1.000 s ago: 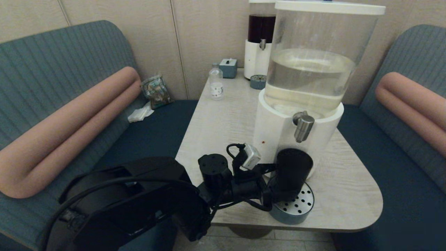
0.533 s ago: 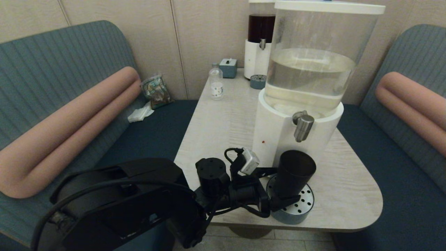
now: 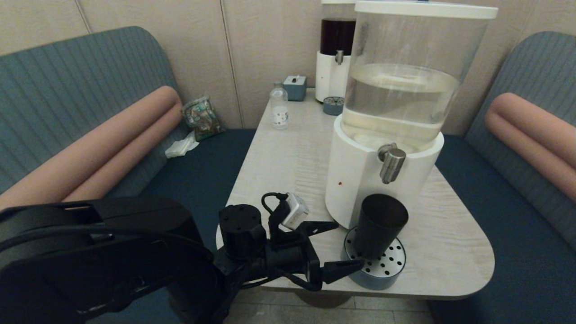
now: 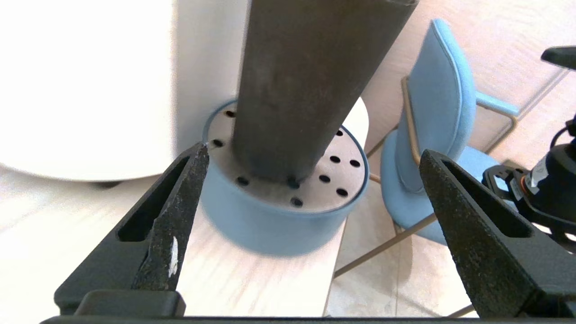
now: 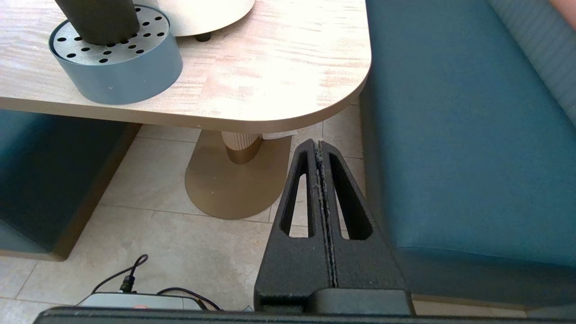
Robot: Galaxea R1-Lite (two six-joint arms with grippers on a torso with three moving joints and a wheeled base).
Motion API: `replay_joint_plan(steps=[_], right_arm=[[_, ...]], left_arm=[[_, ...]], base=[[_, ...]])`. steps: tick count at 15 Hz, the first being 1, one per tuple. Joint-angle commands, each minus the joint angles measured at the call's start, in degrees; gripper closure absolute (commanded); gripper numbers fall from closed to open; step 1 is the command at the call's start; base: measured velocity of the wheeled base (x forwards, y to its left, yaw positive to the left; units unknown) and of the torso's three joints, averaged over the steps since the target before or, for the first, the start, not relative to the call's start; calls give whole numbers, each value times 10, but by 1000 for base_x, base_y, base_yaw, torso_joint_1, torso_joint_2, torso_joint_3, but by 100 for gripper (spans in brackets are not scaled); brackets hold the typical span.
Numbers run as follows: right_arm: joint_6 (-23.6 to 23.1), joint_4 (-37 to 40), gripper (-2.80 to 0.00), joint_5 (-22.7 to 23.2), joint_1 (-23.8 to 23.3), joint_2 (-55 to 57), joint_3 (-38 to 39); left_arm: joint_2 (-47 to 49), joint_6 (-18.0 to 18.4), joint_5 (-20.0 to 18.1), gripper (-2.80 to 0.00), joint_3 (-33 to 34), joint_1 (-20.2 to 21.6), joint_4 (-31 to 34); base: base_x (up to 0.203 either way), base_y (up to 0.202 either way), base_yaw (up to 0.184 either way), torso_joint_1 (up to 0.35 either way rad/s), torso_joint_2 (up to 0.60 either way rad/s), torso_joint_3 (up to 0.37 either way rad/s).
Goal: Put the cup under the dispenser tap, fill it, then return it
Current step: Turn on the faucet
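The dark smoky cup (image 3: 380, 225) stands upright on the round perforated drip tray (image 3: 387, 270), directly below the steel dispenser tap (image 3: 391, 164) of the big white-based dispenser (image 3: 355, 180) with pale liquid. My left gripper (image 3: 349, 243) is open, just left of the cup, and touches nothing. In the left wrist view the cup (image 4: 310, 81) and the tray (image 4: 279, 225) sit ahead of the left gripper (image 4: 315, 150), beyond its tips. My right gripper (image 5: 318, 143) is shut and empty, parked low over the floor near the table's front right corner.
A second dispenser with dark liquid (image 3: 337, 58), a small clear bottle (image 3: 279, 108), a grey box (image 3: 294, 87) and a small tray (image 3: 333, 105) stand at the table's back. The drip tray sits near the table's front edge (image 3: 405, 294). Benches flank the table.
My left gripper, closed around the cup a second ago, has opened and pulled back to the left. The cup stays on the drip tray under the tap.
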Motion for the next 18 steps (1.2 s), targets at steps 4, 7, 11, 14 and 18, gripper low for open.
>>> replay_joint_plan(steps=[4, 7, 11, 14, 18], right_arm=[[0, 0, 0, 0, 0, 0, 0], [0, 1, 0, 1, 0, 0, 0], [0, 1, 0, 0, 0, 0, 0], [0, 0, 0, 0, 0, 0, 0], [0, 0, 0, 0, 0, 0, 0]], left_arm=[[-121, 1, -2, -280, 100, 46, -5], [-238, -4, -2, -280, 163, 90, -5], [-437, -31, 72, 0, 274, 151, -5], [-582, -75, 245, 0, 296, 172, -5], [-788, -120, 351, 0, 346, 277, 8]], base=[[0, 0, 0, 0, 0, 0], [0, 0, 0, 0, 0, 0], [0, 0, 0, 0, 0, 0], [0, 0, 0, 0, 0, 0], [0, 0, 0, 0, 0, 0]])
